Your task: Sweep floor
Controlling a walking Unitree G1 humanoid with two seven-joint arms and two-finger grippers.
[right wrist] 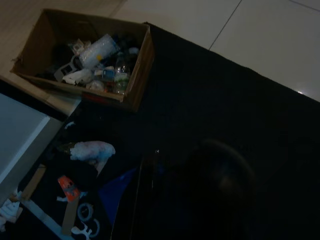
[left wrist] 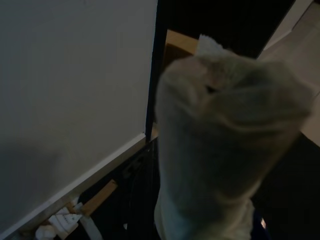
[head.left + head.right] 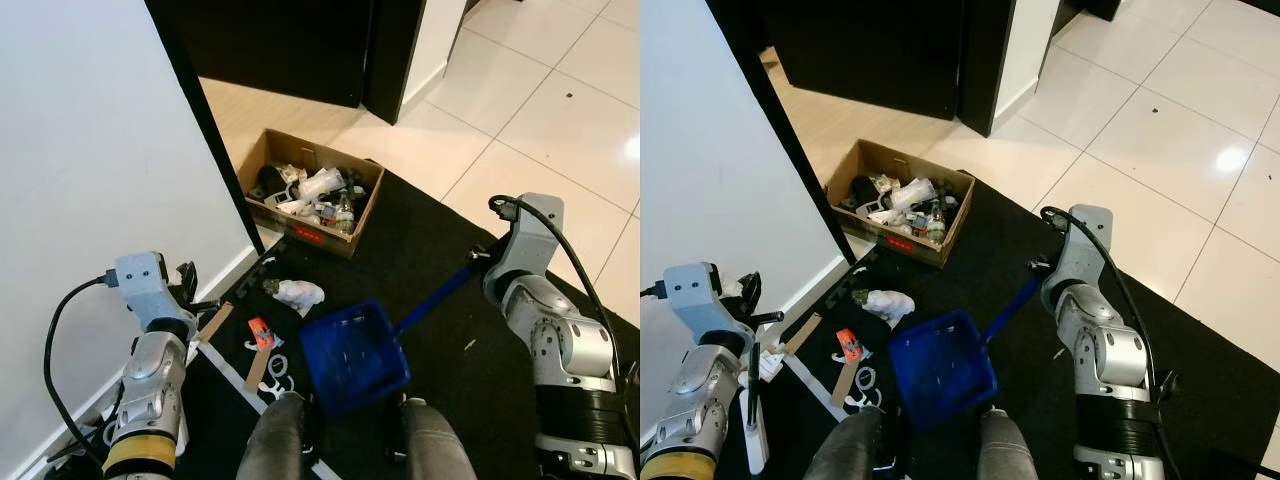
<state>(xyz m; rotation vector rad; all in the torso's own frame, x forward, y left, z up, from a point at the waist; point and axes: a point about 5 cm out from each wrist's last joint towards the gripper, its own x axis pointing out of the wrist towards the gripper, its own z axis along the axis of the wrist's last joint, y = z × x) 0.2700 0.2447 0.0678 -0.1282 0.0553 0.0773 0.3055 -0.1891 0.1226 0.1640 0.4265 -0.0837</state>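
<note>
Collecting stage of sweeping the floor. My right tool [image 3: 478, 258] is closed on the blue handle of the dustpan [image 3: 353, 358], whose pan rests on the black mat [image 3: 450, 330] just in front of my legs. My left tool [image 3: 185, 285] is raised near the white wall [image 3: 90, 150]; I cannot tell whether it is wide or narrow. Litter lies on the mat to the left of the pan: a crumpled white wad [image 3: 298, 293] just beyond its far left corner, an orange scrap [image 3: 261, 335] beside its left edge. A cardboard box [image 3: 312, 192] of rubbish stands farther off. Next move, in my judgement: bring the pan's open lip round to face the wad.
</note>
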